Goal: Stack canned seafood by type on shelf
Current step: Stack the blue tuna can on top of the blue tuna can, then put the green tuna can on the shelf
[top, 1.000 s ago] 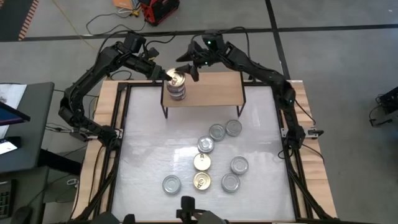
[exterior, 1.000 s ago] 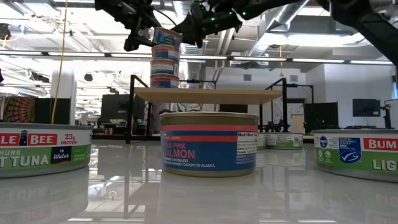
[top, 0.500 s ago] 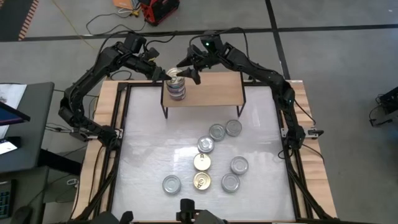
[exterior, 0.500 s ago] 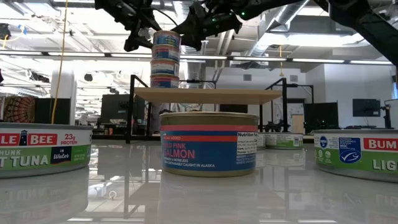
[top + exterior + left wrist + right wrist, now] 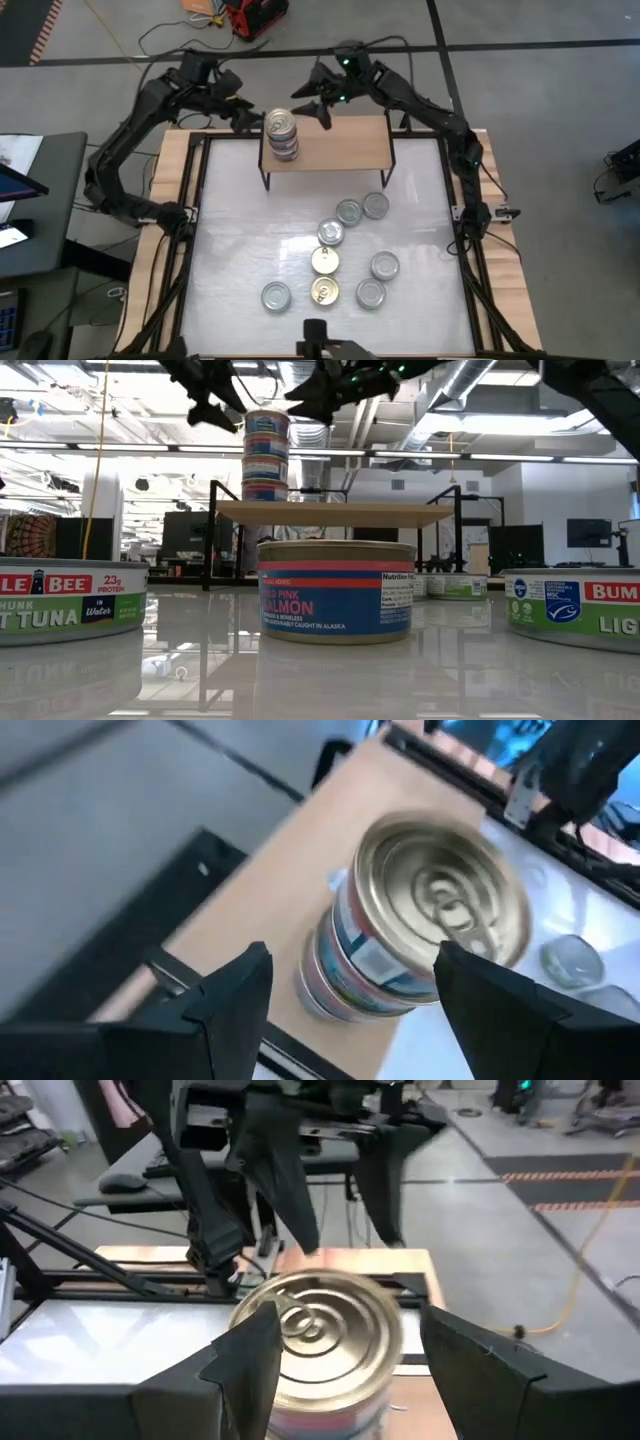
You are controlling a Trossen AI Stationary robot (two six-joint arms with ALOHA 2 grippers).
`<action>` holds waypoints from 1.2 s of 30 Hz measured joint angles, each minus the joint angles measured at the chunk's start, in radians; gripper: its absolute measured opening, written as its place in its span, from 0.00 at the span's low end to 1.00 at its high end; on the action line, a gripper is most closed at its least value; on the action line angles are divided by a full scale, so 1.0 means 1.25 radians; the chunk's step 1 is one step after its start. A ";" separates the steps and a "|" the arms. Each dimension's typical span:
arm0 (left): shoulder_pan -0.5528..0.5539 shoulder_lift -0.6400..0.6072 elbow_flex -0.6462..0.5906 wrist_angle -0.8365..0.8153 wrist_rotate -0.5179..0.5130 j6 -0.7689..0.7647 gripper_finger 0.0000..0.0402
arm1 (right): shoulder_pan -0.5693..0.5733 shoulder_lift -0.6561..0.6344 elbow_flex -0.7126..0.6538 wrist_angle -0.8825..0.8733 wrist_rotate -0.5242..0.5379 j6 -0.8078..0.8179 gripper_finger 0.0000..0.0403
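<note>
On the left end of the shelf (image 5: 335, 150) stands a stack of four cans (image 5: 282, 134), its top lid gold (image 5: 440, 910). In the low view the stack (image 5: 265, 455) rises from the light-wood board (image 5: 335, 512). My left gripper (image 5: 247, 112) hangs open, above and to the left of the stack, its fingers (image 5: 235, 1000) clear of the stack. My right gripper (image 5: 322, 104) is open too, above and to the right of the stack, its fingers (image 5: 250, 1360) clear of the top can (image 5: 320, 1325).
Several loose cans lie on the white table in front of the shelf, among them silver-lidded ones (image 5: 349, 211) (image 5: 276, 295) and gold-lidded ones (image 5: 325, 260) (image 5: 325, 291). A salmon can (image 5: 335, 592) stands closest in the low view. The right part of the shelf board (image 5: 360, 145) is bare.
Both grippers have drawn up and away from the stack's top can: the left toward the table's far left, rolling as it went, the right toward the right. The top can, slightly tilted a second ago, now sits flat on the stack.
</note>
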 joint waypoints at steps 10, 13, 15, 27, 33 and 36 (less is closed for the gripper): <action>-0.182 -0.119 0.001 0.026 -0.109 0.091 0.65 | 0.043 -0.090 -0.070 -0.139 0.079 -0.079 0.63; -0.294 -0.141 0.001 0.014 -0.214 0.088 0.63 | 0.074 -0.150 -0.178 -0.102 0.159 -0.091 0.60; -0.378 -0.152 -0.012 0.022 -0.296 0.075 0.62 | 0.095 -0.204 -0.267 -0.055 0.198 -0.091 0.58; -0.729 -0.112 -0.100 0.011 -0.604 -0.086 0.58 | 0.249 -0.540 -0.727 0.230 0.369 0.010 0.55; -0.807 -0.090 -0.095 -0.022 -0.515 -0.197 0.58 | 0.369 -0.593 -0.816 0.264 0.490 0.069 0.55; -0.829 -0.077 -0.094 -0.019 -0.511 -0.280 0.58 | 0.435 -0.603 -0.851 0.280 0.568 0.095 0.55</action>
